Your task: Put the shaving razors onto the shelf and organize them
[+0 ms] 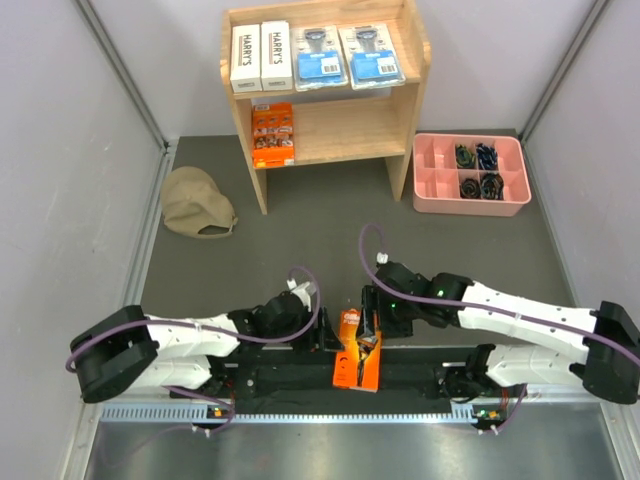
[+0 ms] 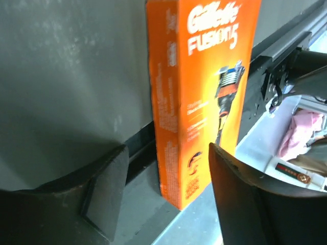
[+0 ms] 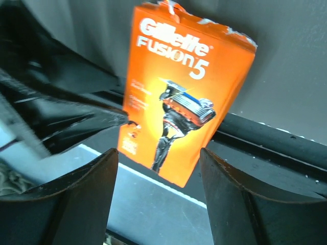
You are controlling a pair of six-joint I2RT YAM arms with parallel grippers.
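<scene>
The light-wood shelf [image 1: 410, 60] stands at the back. Its top tier holds two white HARRY'S boxes [image 1: 260, 57] and two blue-labelled blister packs [image 1: 345, 55]. An orange pack [image 1: 272, 133] lies on the left of the lower tier. A second orange Gillette pack [image 1: 358, 362] sits at the near edge across the black rail, also in the left wrist view [image 2: 204, 92] and the right wrist view [image 3: 179, 97]. My left gripper [image 1: 328, 338] [image 2: 167, 153] is open just left of it. My right gripper [image 1: 372, 318] [image 3: 158, 153] is open over its right side. Neither grips it.
A tan cap [image 1: 197, 203] lies left of the shelf. A pink compartmented tray [image 1: 432, 172] with small dark items stands to the shelf's right. Grey walls close in both sides. A metal rail [image 1: 300, 412] runs along the near edge.
</scene>
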